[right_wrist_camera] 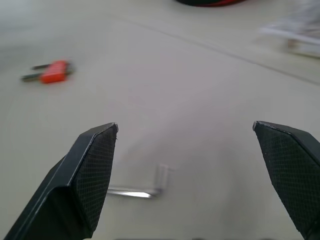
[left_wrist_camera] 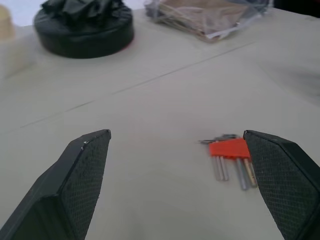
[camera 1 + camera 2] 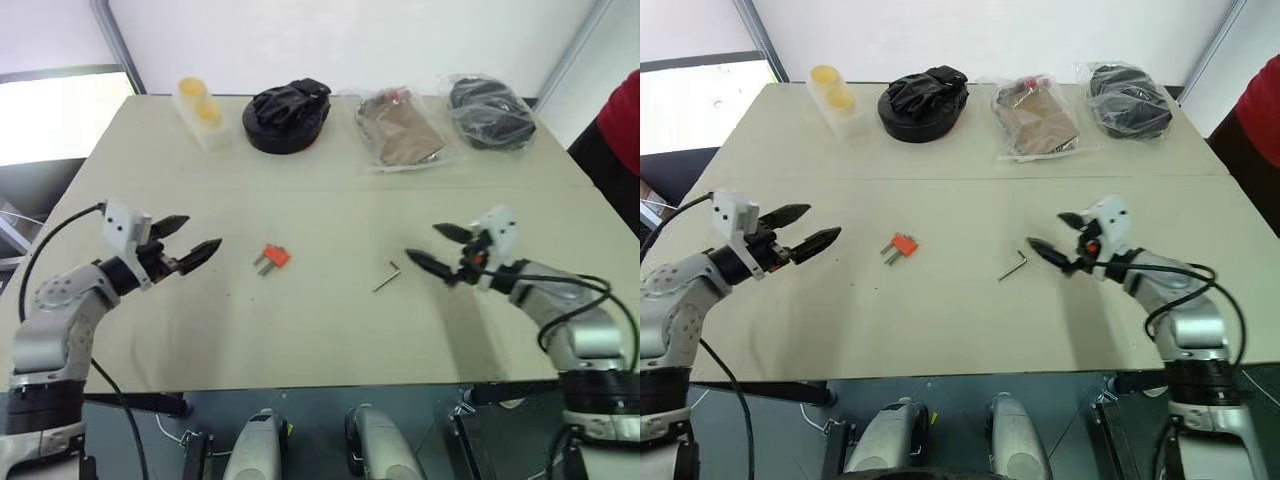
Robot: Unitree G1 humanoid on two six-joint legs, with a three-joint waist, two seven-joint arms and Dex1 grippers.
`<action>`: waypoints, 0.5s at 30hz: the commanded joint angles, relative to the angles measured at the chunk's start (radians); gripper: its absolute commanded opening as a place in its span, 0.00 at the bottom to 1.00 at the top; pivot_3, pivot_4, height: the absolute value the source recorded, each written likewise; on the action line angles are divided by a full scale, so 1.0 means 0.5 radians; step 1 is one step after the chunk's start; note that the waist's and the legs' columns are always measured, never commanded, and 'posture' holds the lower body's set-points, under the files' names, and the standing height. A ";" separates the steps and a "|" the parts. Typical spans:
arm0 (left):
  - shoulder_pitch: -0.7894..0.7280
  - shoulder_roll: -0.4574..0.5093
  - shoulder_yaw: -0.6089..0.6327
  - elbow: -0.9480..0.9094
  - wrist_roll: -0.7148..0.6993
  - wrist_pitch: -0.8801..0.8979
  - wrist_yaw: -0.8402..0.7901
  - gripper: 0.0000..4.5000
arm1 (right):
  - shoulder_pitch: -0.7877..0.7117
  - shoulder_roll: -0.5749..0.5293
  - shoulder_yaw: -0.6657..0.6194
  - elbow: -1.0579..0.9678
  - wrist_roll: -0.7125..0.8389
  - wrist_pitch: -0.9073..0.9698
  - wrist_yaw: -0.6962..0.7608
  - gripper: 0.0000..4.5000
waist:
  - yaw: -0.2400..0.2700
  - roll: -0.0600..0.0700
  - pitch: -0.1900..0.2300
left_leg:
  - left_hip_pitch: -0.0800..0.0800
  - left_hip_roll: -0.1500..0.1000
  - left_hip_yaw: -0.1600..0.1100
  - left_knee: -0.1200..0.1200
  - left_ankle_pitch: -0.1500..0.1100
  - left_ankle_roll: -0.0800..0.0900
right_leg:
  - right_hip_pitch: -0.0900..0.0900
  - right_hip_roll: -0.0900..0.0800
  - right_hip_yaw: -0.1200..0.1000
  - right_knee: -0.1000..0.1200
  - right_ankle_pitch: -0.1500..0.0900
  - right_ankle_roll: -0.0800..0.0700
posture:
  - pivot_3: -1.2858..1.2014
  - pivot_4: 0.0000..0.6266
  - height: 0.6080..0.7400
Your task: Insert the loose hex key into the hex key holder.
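Right wrist view: loose hex key (image 1: 137, 187) between jaws.

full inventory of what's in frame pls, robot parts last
loose hex key: 1, silver, on the table right of centre, just ahead of the right gripper
hex key holder: 1, orange-red with short keys sticking out, table centre-left
table: 1, beige
yellow cups in clear pack: 2, far edge, left
black round bundle: 1, far edge, centre-left
brown item in clear bag: 1, far edge, centre-right
black item in clear bag: 1, far edge, right
person's red sleeve: 1, right border
left gripper: fingers open, above the table left of the holder
right gripper: fingers open, next to the loose key
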 commanded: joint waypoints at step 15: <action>-0.002 0.132 -0.050 -0.067 -0.023 -0.005 -0.197 0.99 | -0.050 0.196 0.126 -0.061 -0.074 -0.102 -0.016 1.00 | 0.008 0.000 0.000 | -0.002 0.000 0.000 0.001 0.000 0.000 | 0.000 -0.002 -0.001 -0.002 0.000 -0.001 | 0.52 0.24 1.00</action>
